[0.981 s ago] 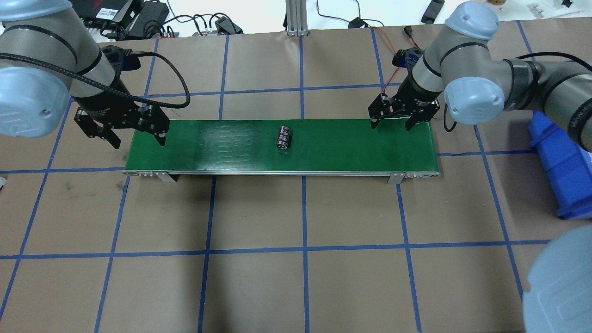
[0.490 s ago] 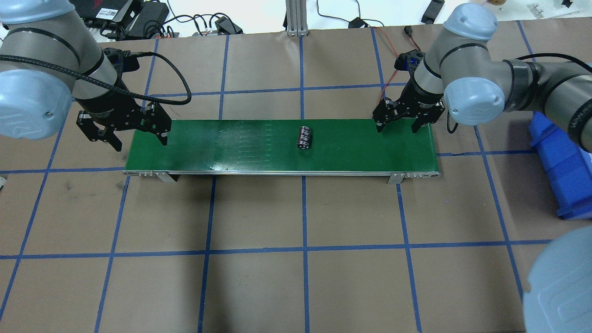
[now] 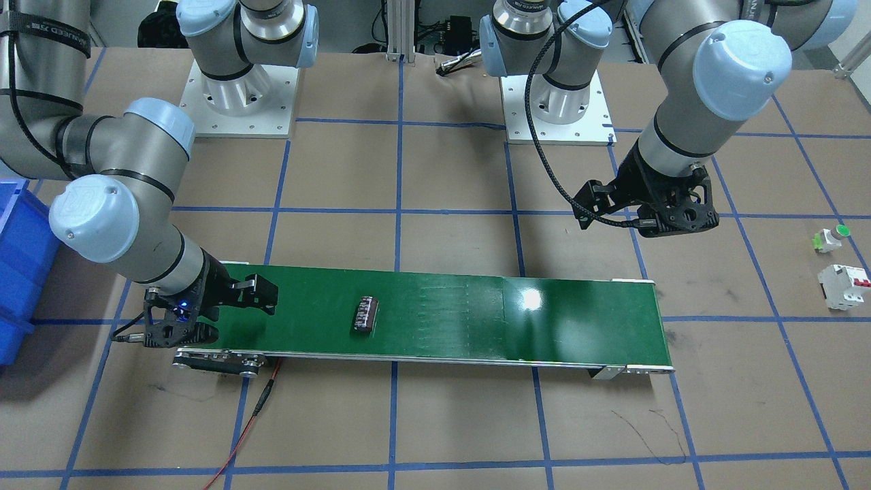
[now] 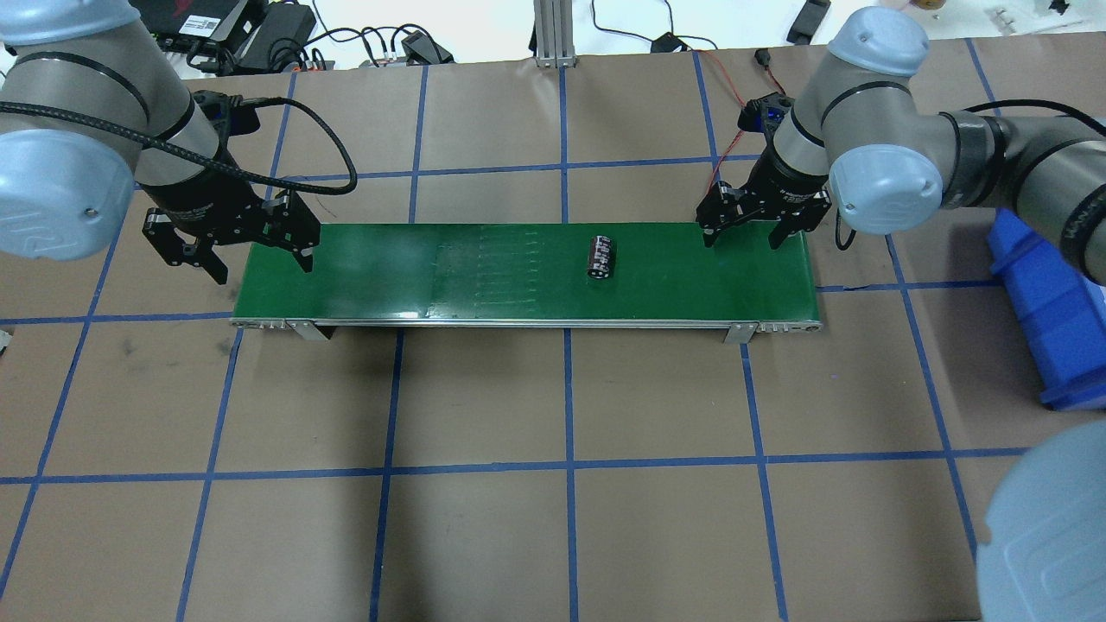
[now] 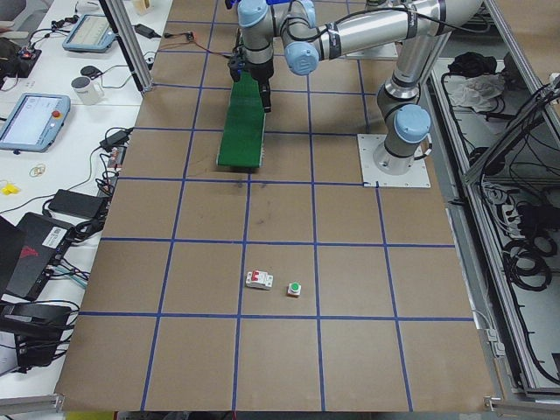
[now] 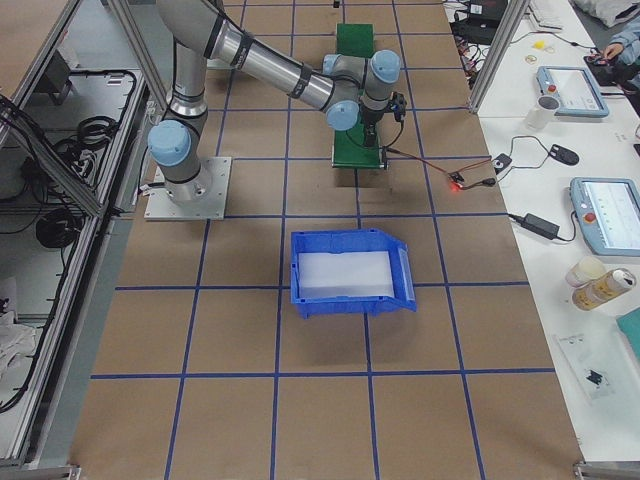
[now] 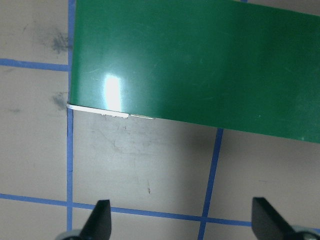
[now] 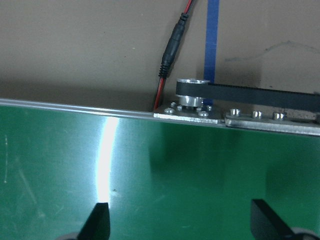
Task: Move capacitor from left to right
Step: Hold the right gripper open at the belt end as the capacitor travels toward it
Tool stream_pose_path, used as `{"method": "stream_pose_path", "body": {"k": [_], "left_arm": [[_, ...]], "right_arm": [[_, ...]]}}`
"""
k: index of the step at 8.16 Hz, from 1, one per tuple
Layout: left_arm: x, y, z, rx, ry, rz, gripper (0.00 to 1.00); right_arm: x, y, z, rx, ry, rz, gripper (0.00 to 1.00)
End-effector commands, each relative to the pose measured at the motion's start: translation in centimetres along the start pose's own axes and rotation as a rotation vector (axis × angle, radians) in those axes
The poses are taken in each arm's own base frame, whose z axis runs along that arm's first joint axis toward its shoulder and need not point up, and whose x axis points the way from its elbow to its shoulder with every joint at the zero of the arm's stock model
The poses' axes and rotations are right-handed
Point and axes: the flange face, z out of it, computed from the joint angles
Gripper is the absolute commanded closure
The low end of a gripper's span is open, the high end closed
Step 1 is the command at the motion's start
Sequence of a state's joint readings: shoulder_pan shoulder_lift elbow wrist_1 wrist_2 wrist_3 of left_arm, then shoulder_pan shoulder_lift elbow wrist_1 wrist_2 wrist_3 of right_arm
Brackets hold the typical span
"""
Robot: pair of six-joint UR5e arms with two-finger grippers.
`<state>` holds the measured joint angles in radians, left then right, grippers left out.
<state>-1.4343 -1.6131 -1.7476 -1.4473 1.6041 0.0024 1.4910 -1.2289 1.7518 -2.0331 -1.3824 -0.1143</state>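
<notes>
The capacitor (image 4: 601, 257) is seen lying on its side on the green conveyor belt (image 4: 484, 289), a little past the belt's middle toward its right end, and is touched by neither claw. The left gripper (image 4: 262, 268) is held at the belt's left end with its fingers spread wide and nothing between them. The right gripper (image 4: 743, 242) is likewise spread and empty, poised over the belt's right end near its far edge, apart from the capacitor.
</notes>
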Motion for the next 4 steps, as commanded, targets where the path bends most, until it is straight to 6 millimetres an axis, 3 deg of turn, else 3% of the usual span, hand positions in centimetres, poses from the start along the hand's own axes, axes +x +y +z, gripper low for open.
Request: {"method": "stream_pose_path", "body": {"k": [1, 4], "left_arm": [[-0.01, 0.03, -0.10, -0.019, 0.015, -0.008, 0.00], [0.54, 0.41, -0.31, -0.046, 0.132, -0.007, 0.00]], "right_arm": [[-0.07, -0.04, 0.08, 0.000, -0.009, 0.012, 0.00], [-0.12, -0.05, 0.08, 0.001, -0.014, 0.021, 0.00]]}}
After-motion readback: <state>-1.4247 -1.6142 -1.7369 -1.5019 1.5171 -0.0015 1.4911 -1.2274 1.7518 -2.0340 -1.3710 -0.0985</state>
